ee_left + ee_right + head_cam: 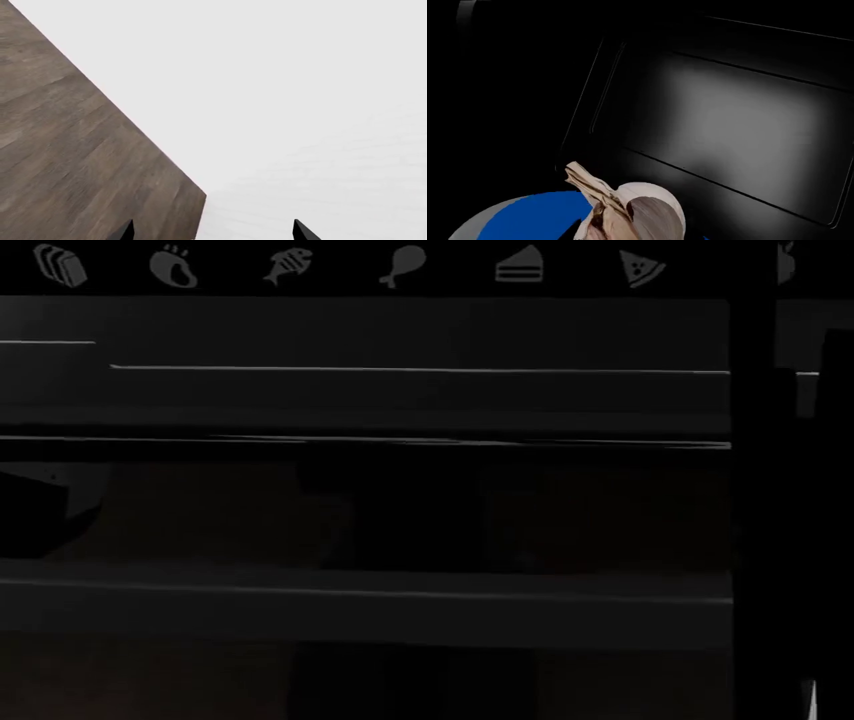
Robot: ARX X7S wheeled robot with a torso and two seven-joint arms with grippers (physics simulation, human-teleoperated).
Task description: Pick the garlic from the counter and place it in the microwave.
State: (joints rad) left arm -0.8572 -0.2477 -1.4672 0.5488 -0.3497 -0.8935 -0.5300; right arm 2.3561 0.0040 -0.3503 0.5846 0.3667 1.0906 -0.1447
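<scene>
The garlic [634, 215], a whitish bulb with tan streaks and a dry papery tip, sits between the jaws of my right gripper [635, 236], which is shut on it. Behind it are the dark inner walls of the microwave [727, 115]. Under it lies a blue round disc with a grey rim [527, 220]. The head view is filled by the black microwave [400, 490], with its row of grey food icons [400, 265] along the top. My left gripper [213, 235] is open and empty over the white counter [300, 100]. Neither gripper shows in the head view.
A wood-brown cabinet side [67, 150] borders the white counter in the left wrist view. A dark vertical bar [754, 490] runs down the right side of the head view. The microwave walls are close around the garlic.
</scene>
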